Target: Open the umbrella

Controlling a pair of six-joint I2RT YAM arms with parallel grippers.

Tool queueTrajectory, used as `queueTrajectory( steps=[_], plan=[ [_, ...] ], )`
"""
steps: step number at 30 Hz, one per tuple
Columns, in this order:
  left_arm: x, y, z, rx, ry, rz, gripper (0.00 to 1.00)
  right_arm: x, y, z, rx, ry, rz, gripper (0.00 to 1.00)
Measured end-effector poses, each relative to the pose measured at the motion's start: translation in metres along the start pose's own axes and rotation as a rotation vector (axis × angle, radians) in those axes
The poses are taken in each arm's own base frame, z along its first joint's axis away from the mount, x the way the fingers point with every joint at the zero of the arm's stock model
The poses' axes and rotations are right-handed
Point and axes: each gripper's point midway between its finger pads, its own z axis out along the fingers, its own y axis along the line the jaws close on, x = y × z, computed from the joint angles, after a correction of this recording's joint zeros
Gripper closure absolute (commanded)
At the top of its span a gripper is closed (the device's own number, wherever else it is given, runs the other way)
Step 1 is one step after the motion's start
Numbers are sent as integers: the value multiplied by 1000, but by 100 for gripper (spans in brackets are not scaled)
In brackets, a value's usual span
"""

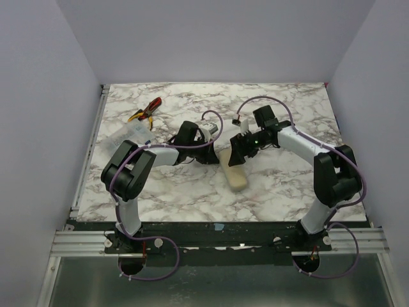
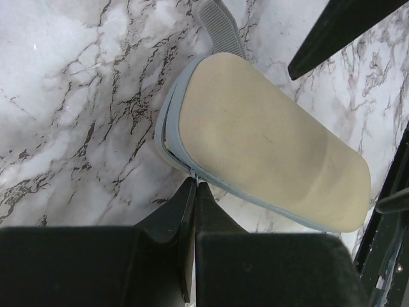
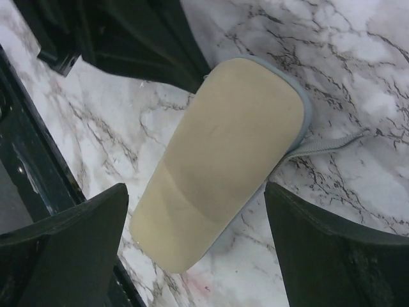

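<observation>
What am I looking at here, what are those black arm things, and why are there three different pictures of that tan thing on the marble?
Those are two robot arms bolted at the near edge of a marble table. The wide picture comes from a fixed camera above and behind them. The other two come from small cameras on each wrist, looking down past that arm's own fingers.

The tan thing is a zipped beige case with a grey strap, lying flat; presumably the folded umbrella is inside. The left end effector is pinched shut at the case's zipped edge, apparently on the zipper pull. The right end effector is open, its fingers either side of the case, holding nothing. Red-and-yellow pliers and a clear plastic item lie at the far left.
</observation>
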Motion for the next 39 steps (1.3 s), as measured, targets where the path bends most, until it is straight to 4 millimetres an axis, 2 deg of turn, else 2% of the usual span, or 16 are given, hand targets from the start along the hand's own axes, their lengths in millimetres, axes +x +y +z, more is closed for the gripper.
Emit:
queueTrajectory(
  steps=[2,8,11,14,18,21,28,33,39],
  plan=[
    [0,0,0,0,0,5,100,-3,-5,2,13,-8,66,13],
    [0,1,0,0,0,12,100,10,-12,17,23,24,235,20],
    [0,1,0,-1,-1,12,100,16,-13,23,19,32,300,36],
    [0,1,0,-1,0,12,100,22,-13,30,5,38,366,46],
    [6,4,-1,-12,13,10,100,20,-15,31,-5,23,427,59],
    [17,5,-3,-17,28,8,100,19,-15,34,-12,14,448,68],
    [35,-4,-11,-10,40,12,100,16,-16,38,-21,-5,476,98],
    [43,-11,-13,-2,57,20,100,11,-18,40,-24,-26,486,100],
    [42,-13,-13,-3,71,8,100,11,-23,39,-20,-46,507,100]
  ],
)
